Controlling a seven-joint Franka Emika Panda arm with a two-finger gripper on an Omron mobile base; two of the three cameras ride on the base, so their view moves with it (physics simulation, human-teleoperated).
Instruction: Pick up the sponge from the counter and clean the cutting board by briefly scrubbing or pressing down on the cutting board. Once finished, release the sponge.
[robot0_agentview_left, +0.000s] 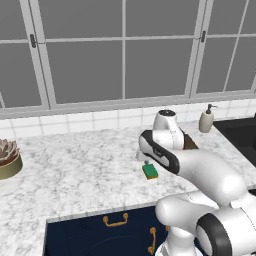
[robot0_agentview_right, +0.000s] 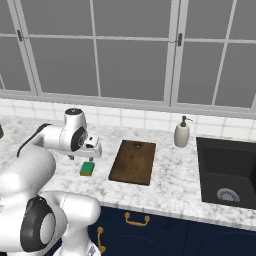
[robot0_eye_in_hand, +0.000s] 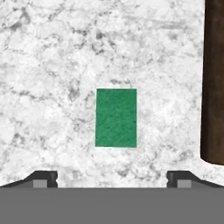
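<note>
While the pincer (robot0_eye_in_hand: 112, 179) hangs over the tabletop (robot0_eye_in_hand: 52, 65), its two dark fingertips (robot0_eye_in_hand: 43, 178) stand wide apart at the bottom corners of the hand view — nothing lies between them and they touch nothing. The sponge (robot0_eye_in_hand: 116, 117) lies flat on the marble, green face up, centred between the two tips and a little beyond them; its yellow layer is hard to make out from straight above. In the right base view the sponge (robot0_agentview_right: 87, 168) sits on the tabletop (robot0_agentview_right: 170, 175) just beside the left edge of the cutting board (robot0_agentview_right: 133, 161), apart from it, with the white hand above it. The cutting board (robot0_eye_in_hand: 214, 83) is cut off by the right edge of the hand view — a dark brown strip with a rounded corner.

In the left base view the arm covers most of the cutting board (robot0_agentview_left: 190, 144), leaving a small brown sliver, and the sponge (robot0_agentview_left: 149, 171) peeks out just below the wrist. A soap dispenser (robot0_agentview_right: 182, 132) stands behind the board, near a black sink (robot0_agentview_right: 227, 172). A potted succulent (robot0_agentview_left: 7, 158) is cut off at the left edge.
</note>
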